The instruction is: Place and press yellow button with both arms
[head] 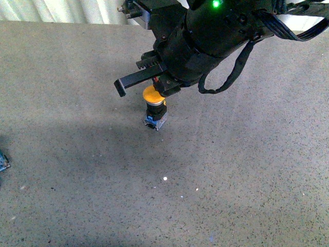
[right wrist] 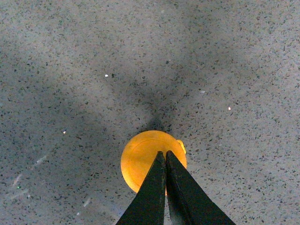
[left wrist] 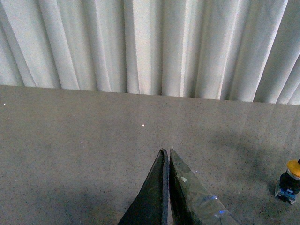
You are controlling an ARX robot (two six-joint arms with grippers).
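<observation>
The yellow button stands upright on the speckled grey surface, with its yellow cap up, black neck and blue-grey base. My right arm reaches down from the upper right. The right gripper is shut and empty, its tips on or just above the cap; I cannot tell whether they touch. In the right wrist view the shut right gripper lies over the middle of the cap. My left gripper is shut and empty, low over the surface, with the button far off to one side. The left arm is not in the front view.
A white pleated curtain closes off the far edge of the surface and also shows in the front view. A small blue thing sits at the left edge of the front view. The right arm's black cable loop hangs at the upper right of the front view.
</observation>
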